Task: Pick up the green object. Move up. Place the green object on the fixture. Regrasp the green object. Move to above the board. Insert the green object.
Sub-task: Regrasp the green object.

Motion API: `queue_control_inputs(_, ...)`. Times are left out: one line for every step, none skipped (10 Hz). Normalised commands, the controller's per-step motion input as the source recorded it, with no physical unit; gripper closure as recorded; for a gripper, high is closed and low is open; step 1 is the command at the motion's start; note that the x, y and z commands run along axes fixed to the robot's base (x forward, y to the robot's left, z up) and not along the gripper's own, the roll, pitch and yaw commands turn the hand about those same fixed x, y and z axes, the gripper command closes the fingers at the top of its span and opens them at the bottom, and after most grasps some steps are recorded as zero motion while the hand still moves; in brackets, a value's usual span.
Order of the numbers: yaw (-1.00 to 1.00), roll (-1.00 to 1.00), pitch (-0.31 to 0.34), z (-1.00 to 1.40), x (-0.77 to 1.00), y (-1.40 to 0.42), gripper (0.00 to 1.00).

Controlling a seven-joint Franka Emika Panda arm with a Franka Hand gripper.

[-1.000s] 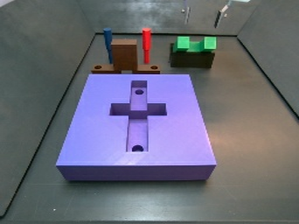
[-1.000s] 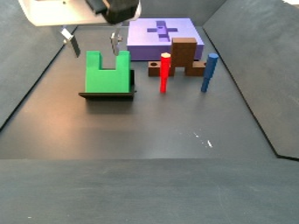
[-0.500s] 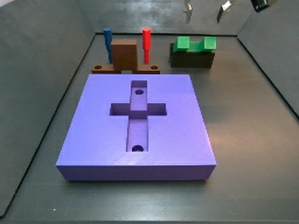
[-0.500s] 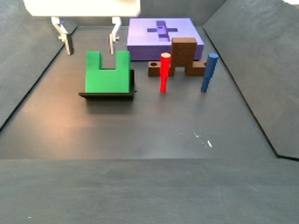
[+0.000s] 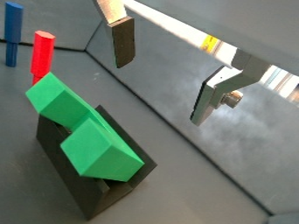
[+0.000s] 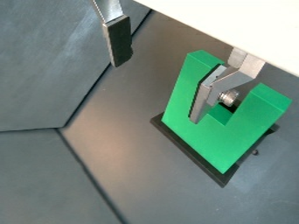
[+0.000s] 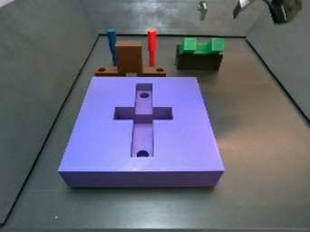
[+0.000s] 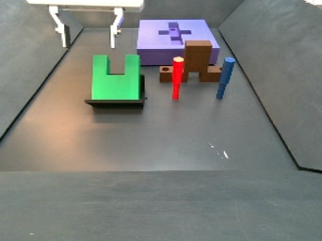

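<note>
The green object (image 8: 116, 78) rests on the dark fixture (image 8: 116, 102) on the floor, notch pointing upward. In a side view the green object (image 7: 201, 46) sits on the fixture (image 7: 200, 62) at the back right. My gripper (image 8: 88, 28) hangs open and empty above and behind it, apart from it; it also shows as the gripper (image 7: 220, 7). Both wrist views show the green object (image 5: 82, 122) (image 6: 216, 114) on the fixture (image 5: 76, 179) (image 6: 181, 147) below the open gripper (image 5: 163, 74) (image 6: 162, 70). The violet board (image 7: 151, 127) (image 8: 179, 40) lies flat with its cross recess bare.
A brown block (image 7: 126, 56) (image 8: 199, 66) stands between the board and the back wall, with a red peg (image 8: 178, 78) (image 5: 44, 52) and a blue peg (image 8: 227, 78) (image 5: 12, 31) upright beside it. Sloping grey walls enclose the floor.
The gripper has turned square to the green object and risen away from it, staying open. The green object and fixture have not moved.
</note>
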Motion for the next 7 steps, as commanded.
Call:
queue_control_inputs(0.33,0.73,0.257,-0.29,0.0,-0.37,0.0)
queue_control_inputs(0.32,0.61,0.194,-0.29,0.0,-0.43,0.0)
queue_control_inputs(0.31,0.54,0.126,-0.23,0.0,-0.42,0.0)
queue_control_inputs(0.28,0.39,0.089,-0.14,0.0,-0.37,0.0)
queue_control_inputs(0.28,0.35,0.197,0.0,0.4,-0.37,0.0)
queue_control_inputs(0.15,0.3,0.36,0.05,0.61,-0.13,0.0)
queue_control_inputs(0.07,0.27,0.226,-0.04,0.49,-0.03,0.0)
